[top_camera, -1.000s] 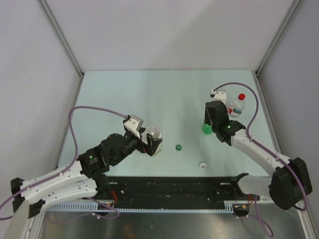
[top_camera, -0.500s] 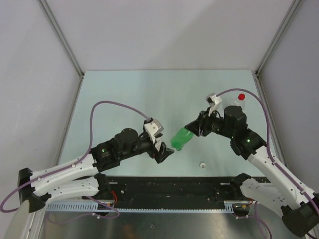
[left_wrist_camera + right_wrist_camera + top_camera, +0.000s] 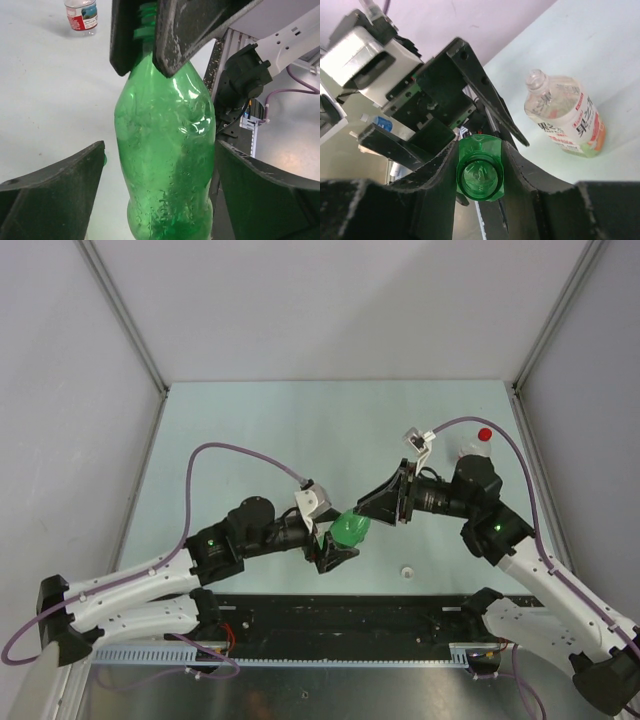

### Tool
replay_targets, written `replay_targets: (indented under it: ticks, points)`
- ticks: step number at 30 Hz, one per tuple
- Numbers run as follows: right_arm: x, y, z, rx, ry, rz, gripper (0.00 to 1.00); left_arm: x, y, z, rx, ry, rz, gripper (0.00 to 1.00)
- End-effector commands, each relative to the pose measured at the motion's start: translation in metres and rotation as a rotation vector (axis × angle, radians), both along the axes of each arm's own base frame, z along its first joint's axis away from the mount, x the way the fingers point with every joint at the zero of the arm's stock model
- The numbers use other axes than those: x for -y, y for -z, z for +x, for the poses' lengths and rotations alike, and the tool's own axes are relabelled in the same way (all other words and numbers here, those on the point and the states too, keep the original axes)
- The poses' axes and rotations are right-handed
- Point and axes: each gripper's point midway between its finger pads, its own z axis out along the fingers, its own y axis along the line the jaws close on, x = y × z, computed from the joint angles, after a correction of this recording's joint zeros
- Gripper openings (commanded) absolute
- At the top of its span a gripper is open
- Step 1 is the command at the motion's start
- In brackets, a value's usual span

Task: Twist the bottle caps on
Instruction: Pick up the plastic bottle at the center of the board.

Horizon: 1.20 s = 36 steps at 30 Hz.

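I see the right gripper (image 3: 383,503) pinching the green bottle (image 3: 350,530) near its neck, mid-frame in the top view. The left gripper (image 3: 328,544) is spread wide, with 1 finger on each side of the bottle's body, apart from it. The white cap (image 3: 407,570) lies on the table (image 3: 250,430), lower right of the bottle. The red cap (image 3: 485,434) sits atop the small clear bottle (image 3: 462,447), upper right.

Top view: high, behind the arm bases at 6 o'clock, looking down on the whole tabletop (image 3: 300,420). Wrist views: close-up, through left claw (image 3: 159,146) and right claw (image 3: 479,172), facing one another along the green bottle (image 3: 350,530) all three share.
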Motion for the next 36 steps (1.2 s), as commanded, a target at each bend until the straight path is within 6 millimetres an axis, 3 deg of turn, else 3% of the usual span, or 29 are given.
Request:
replay_targets:
  ticks: [1, 4, 8, 9, 13, 14, 16, 22, 27, 31, 36]
  points:
    - [0.000, -0.044, -0.010, 0.083, -0.034, 0.109, 0.13, 0.004, -0.009, -0.008, 0.032, 0.054, -0.050, 0.88]
    - [0.001, -0.042, -0.009, 0.082, -0.027, 0.103, 0.14, -0.001, -0.010, -0.011, 0.034, 0.051, -0.063, 0.73]
    - [0.001, -0.040, -0.011, 0.078, -0.042, 0.099, 0.21, -0.006, -0.012, -0.014, 0.047, 0.056, -0.076, 0.62]
    - [0.001, -0.041, -0.012, 0.092, -0.055, 0.100, 0.28, -0.006, -0.014, -0.014, 0.053, 0.059, -0.079, 0.59]
    - [0.004, -0.038, -0.009, 0.104, -0.049, 0.085, 0.78, -0.011, -0.018, -0.011, 0.072, 0.031, -0.091, 0.51]
    - [0.006, -0.036, -0.004, 0.099, -0.023, 0.078, 0.87, -0.013, -0.018, -0.009, 0.078, 0.016, -0.093, 0.48]
    - [0.013, -0.035, 0.005, 0.118, 0.026, 0.065, 0.96, -0.018, -0.020, -0.007, 0.092, -0.007, -0.103, 0.46]
    - [0.046, -0.003, 0.048, 0.103, 0.321, -0.082, 0.99, -0.038, -0.034, -0.005, 0.151, -0.065, -0.173, 0.44]
    - [0.070, 0.070, 0.071, 0.007, 0.537, -0.389, 0.98, -0.058, -0.038, -0.007, 0.177, -0.110, -0.229, 0.44]
    - [0.059, 0.133, 0.073, -0.009, 0.558, -0.667, 0.97, -0.074, -0.041, -0.001, 0.187, -0.187, -0.268, 0.43]
    - [0.030, 0.184, 0.075, -0.030, 0.531, -0.813, 0.91, -0.084, -0.050, -0.003, 0.194, -0.208, -0.310, 0.43]
